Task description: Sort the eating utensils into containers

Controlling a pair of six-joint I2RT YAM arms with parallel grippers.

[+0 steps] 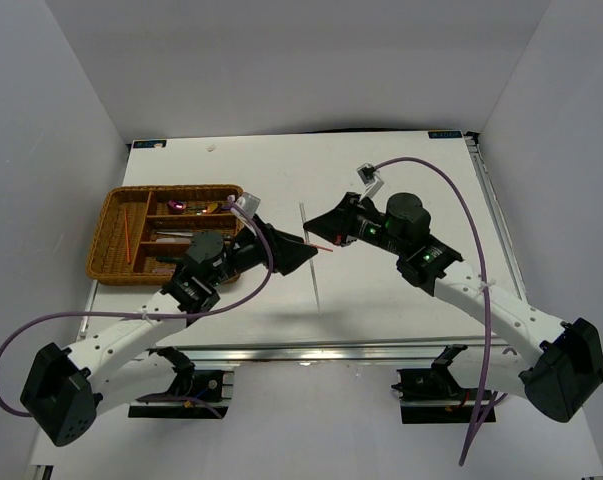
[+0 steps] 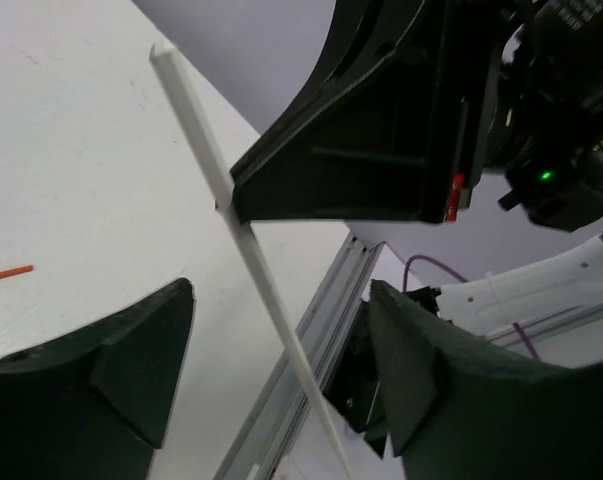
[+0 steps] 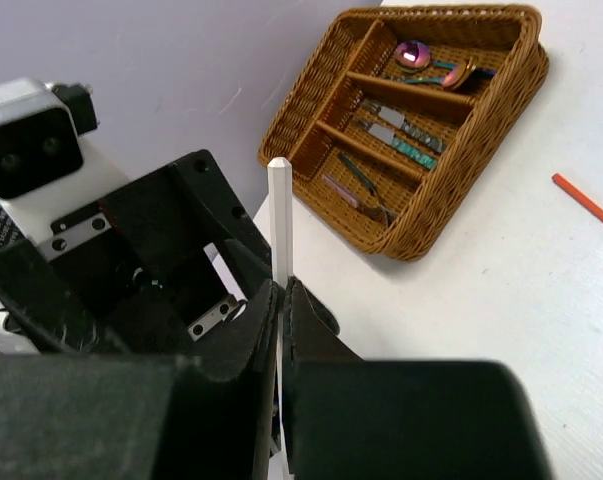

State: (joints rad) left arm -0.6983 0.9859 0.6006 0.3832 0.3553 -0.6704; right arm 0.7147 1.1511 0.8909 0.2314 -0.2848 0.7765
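Note:
My right gripper (image 3: 281, 287) is shut on a thin white chopstick (image 3: 279, 210), holding it above the table's middle (image 1: 312, 262). My left gripper (image 2: 281, 290) is open, its two fingers on either side of that same chopstick (image 2: 243, 232) without touching it. In the left wrist view the right gripper (image 2: 381, 130) sits just beyond, higher up the stick. A red chopstick (image 1: 322, 246) lies on the table under the grippers. The brown wicker tray (image 1: 109, 215) stands at the left; several utensils (image 3: 413, 55) lie in its compartments.
The metal rail of the table's near edge (image 2: 326, 320) runs below the left gripper. The left arm's wrist camera (image 3: 26, 150) is close in front of the right gripper. White walls enclose the table.

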